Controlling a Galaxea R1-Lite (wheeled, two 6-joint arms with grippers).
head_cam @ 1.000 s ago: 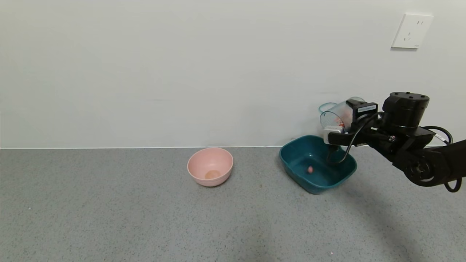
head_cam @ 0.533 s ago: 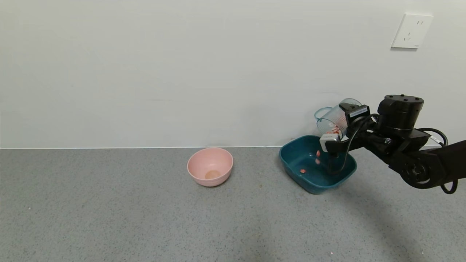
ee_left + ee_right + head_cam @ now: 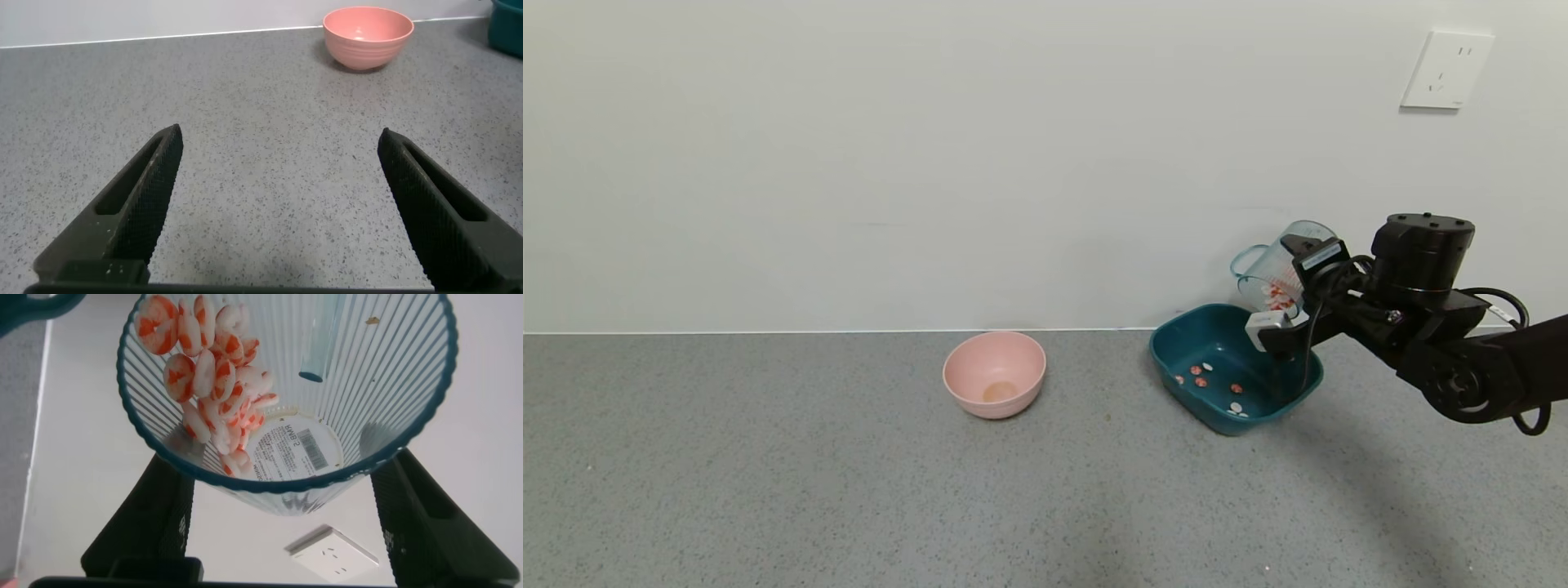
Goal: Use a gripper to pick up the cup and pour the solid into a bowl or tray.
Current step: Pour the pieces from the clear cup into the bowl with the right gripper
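The right gripper (image 3: 1294, 282) was clamped on the cup (image 3: 1278, 265), its two black fingers (image 3: 143, 518) pressed against opposite sides of the ribbed wall. It held the cup tipped over, mouth angled down, above the 2 o'clock corner of the teal tub (image 3: 1176, 359). In the right wrist view the cup (image 3: 286, 392) still had a cluster of orange-and-white pieces (image 3: 214, 371) gathered along one side of its inner wall. On the tub floor lay a scatter of pieces (image 3: 1205, 380), some orange-red, some white. The tub sat on the grey counter (image 3: 849, 490), close to the wall. At the tub's 9 o'clock, well apart from it, stood a round pink bowl (image 3: 994, 373). A white wall socket (image 3: 1447, 69) was at about 1 o'clock from the gripper. The left gripper (image 3: 282, 200) hung well above bare counter with its fingers spread wide, the pink bowl (image 3: 368, 37) far ahead of it.
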